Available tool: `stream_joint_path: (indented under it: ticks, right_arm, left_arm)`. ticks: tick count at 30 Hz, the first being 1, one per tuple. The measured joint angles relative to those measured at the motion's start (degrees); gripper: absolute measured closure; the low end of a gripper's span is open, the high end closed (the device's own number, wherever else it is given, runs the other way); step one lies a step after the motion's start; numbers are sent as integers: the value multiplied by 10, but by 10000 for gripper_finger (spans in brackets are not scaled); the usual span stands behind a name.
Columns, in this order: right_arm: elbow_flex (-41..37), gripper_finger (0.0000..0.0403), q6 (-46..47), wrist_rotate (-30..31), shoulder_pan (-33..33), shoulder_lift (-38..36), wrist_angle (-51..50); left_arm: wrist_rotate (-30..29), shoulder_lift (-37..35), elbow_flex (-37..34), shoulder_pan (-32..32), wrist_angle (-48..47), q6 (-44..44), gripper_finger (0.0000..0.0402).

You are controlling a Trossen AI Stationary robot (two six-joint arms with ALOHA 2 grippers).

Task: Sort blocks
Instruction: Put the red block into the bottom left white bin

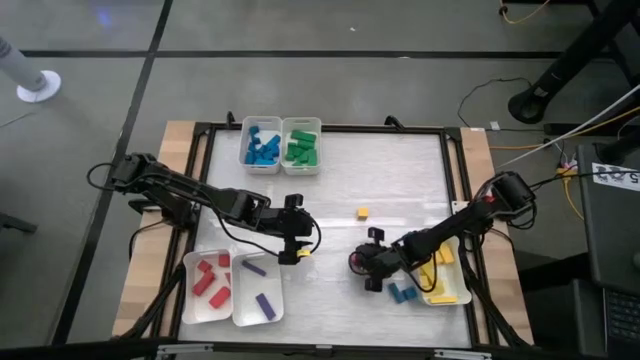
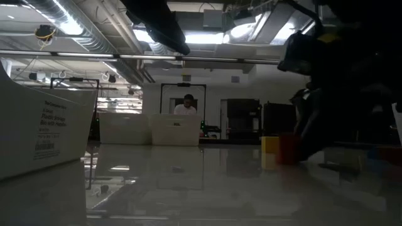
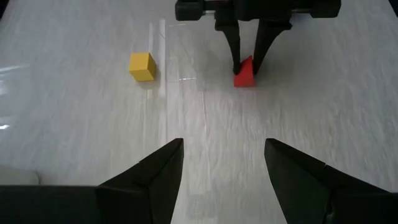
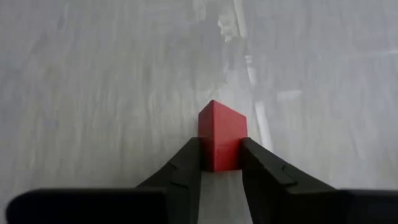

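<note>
A small red block [image 4: 222,138] stands on the white table, right of the middle [image 1: 356,262]. My right gripper [image 4: 221,165] reaches in from the table's right edge and is shut on it; the left wrist view shows both, block [image 3: 245,73] and gripper [image 3: 247,62]. My left gripper [image 3: 221,163] hovers open over the table's middle [image 1: 299,250], left of the block, with nothing between its fingers. A yellow cube [image 3: 142,66] sits alone on the table farther back [image 1: 363,213]. In the low view the red block [image 2: 289,149] and the yellow cube [image 2: 270,145] stand side by side. My right gripper pinches the red block by two opposite sides [image 4: 208,153] between its two fingers [image 3: 235,46]. The fingers slant down at it from the table's right. The block's underside rests on the table.
Two white trays at the back hold blue blocks [image 1: 262,146] and green blocks [image 1: 301,146]. Two at the front left hold red blocks [image 1: 208,283] and purple blocks [image 1: 258,292]. A tray with yellow blocks [image 1: 445,278] lies under my right arm, with blue blocks [image 1: 403,293] beside it.
</note>
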Motion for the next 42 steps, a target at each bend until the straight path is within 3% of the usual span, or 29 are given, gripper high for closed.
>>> stream_joint_path:
  ticks: [17,35,42]
  right_arm:
    - [-2,323,-134,77,-27,3,184]
    - [41,324,-255,3,-91,2,298]
    - [69,324,-284,3,-93,2,298]
  left_arm:
    - [4,38,0,-13,28,6,188]
    - [3,31,0,-52,-59,7,188]
    - [-79,31,0,-52,-60,34,188]
